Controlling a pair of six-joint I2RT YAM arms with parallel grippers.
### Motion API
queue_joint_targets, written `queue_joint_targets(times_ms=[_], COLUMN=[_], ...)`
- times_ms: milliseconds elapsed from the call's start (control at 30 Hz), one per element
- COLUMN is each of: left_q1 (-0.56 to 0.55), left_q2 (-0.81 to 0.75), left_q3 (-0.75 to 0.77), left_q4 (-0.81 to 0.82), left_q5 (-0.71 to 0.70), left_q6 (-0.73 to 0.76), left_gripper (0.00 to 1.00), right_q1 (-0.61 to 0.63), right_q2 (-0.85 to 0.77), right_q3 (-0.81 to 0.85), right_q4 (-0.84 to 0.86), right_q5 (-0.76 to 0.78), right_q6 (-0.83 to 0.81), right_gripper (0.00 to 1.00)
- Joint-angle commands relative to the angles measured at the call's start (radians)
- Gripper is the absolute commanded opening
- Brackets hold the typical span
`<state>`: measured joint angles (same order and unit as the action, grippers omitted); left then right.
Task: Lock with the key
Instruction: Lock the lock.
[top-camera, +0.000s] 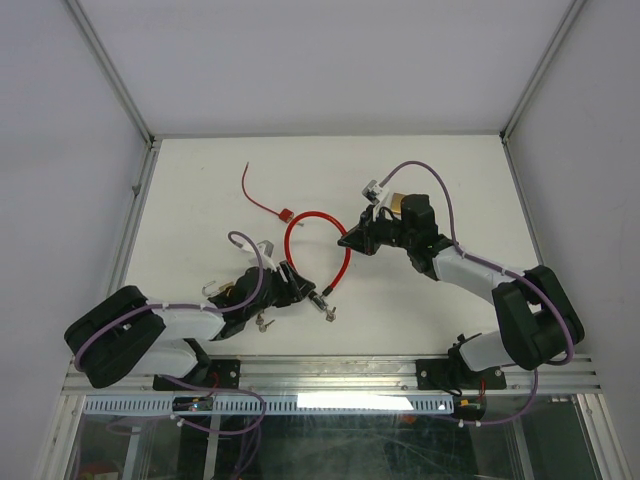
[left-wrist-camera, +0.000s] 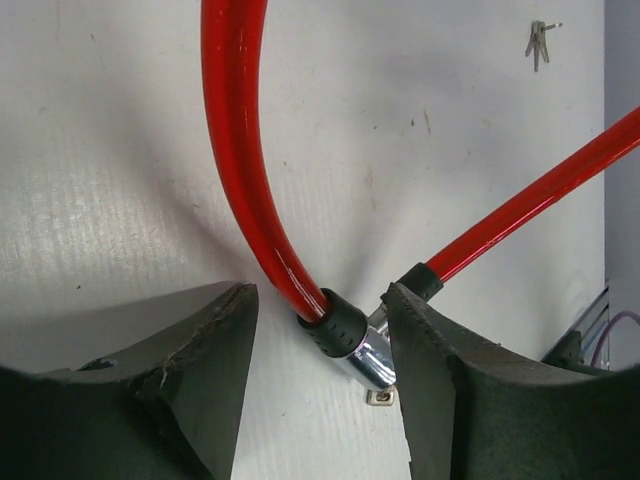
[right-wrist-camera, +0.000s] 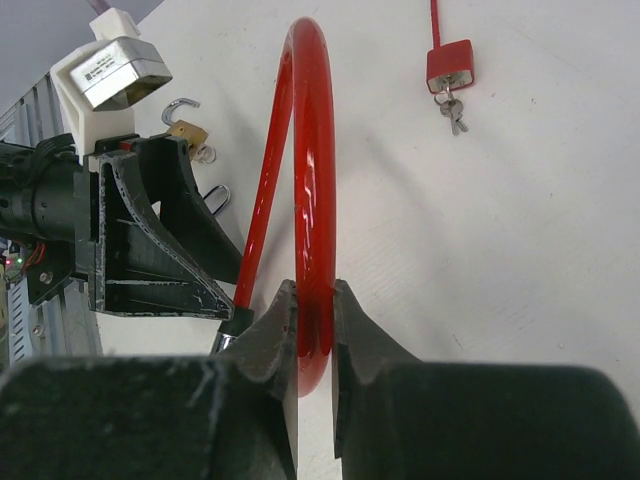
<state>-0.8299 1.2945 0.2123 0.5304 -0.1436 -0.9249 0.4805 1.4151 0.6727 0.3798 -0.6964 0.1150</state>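
The lock is a thick red cable (top-camera: 318, 216) looped on the white table, with black collars and a chrome head (left-wrist-camera: 366, 352) at its ends. My left gripper (left-wrist-camera: 320, 300) is open and straddles that chrome head. Its right finger (left-wrist-camera: 430, 360) touches the head, while a wide gap stays on the left side. A small metal tab (left-wrist-camera: 380, 397) shows just under the head; I cannot tell whether it is the key. My right gripper (right-wrist-camera: 313, 300) is shut on the red cable (right-wrist-camera: 312, 180) further along the loop. In the top view it sits at the loop's right side (top-camera: 352, 240).
A small red padlock (right-wrist-camera: 450, 65) on a thin red wire lies further back, with keys (right-wrist-camera: 452, 110) hanging from it. A brass padlock (right-wrist-camera: 188, 128) lies near the left arm. Loose keys (left-wrist-camera: 538, 42) rest on the table. Frame posts edge the table.
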Motion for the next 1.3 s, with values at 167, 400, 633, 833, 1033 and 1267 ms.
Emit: queue_joint_targets(times_ms=[167, 400, 633, 833, 1033, 1267], left_q1=[0.005, 0.005, 0.003, 0.002, 0.001, 0.001], left_q2=[0.053, 0.290, 0.345, 0.392, 0.404, 0.369], left_q3=[0.005, -0.070, -0.095, -0.118, -0.075, -0.018], left_q4=[0.173, 0.729, 0.969, 1.135, 1.210, 1.210], left_q5=[0.053, 0.168, 0.237, 0.233, 0.213, 0.218], left_q6=[-0.060, 0.047, 0.135, 0.112, 0.129, 0.211], left_gripper=[0.56, 0.57, 0.58, 0.54, 0.48, 0.37], right_q1=[0.001, -0.018, -0.045, -0.102, -0.115, -0.123], right_q2=[0.015, 0.064, 0.097, 0.117, 0.127, 0.123], right_q3=[-0.006, -0.017, -0.032, -0.106, -0.138, -0.141], right_q4=[0.105, 0.132, 0.200, 0.519, 0.708, 0.682], right_q5=[-0.032, -0.069, -0.121, -0.235, -0.270, -0.252], right_q6=[0.049, 0.120, 0.192, 0.456, 0.569, 0.539], right_gripper=[0.00, 0.00, 0.00, 0.00, 0.00, 0.00])
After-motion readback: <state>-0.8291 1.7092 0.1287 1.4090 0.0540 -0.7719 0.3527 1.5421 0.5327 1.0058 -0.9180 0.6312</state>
